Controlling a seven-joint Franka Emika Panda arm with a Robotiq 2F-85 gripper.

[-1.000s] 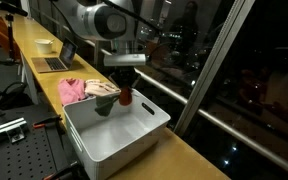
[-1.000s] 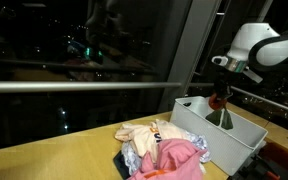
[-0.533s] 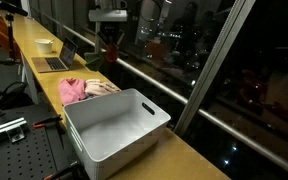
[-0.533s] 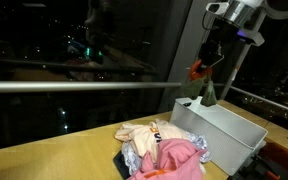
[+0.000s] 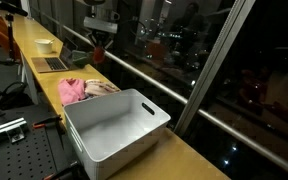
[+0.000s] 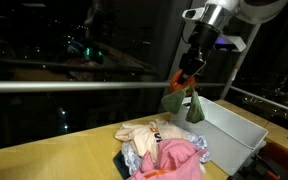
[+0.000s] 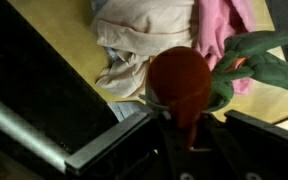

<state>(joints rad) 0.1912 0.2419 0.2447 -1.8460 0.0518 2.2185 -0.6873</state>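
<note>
Stuffed toy held high in the gripper [image 6: 188,76], over a pile [image 6: 162,150]
The jaws are nearly closed and pinched on the red-and-green stuffed toy, which hangs just below them; the pile of clothes lies well beneath the jaws, and a white bin [image 6: 232,128] stands below and off to one side; only a small fold seems to be caught, so the toy could be shaken loose by a quick swing, or snagged on the bin rim.
</note>
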